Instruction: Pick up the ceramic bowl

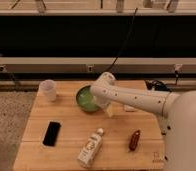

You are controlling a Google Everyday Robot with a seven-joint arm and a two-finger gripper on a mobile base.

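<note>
Nearest the front edge of the tabletop (71, 114): a pale bottle (91, 146) lying on its side, a black phone (52, 133) flat, and a small reddish-brown item (135, 139), all well apart from the work.

Mid-tabletop: the ceramic bowl (83, 98), green and upright, is partly covered by the white arm (136, 98). The pincer (105, 104) hangs over the bowl's rim on the side away from the cup. Whether it is open, closed or already gripping cannot be told. The bowl is round, so there is no long axis to align with; the rim is judged the likely hold.

Farther back: a translucent white cup (49, 89) stands near the bowl, apart from it and not obstructing.
</note>
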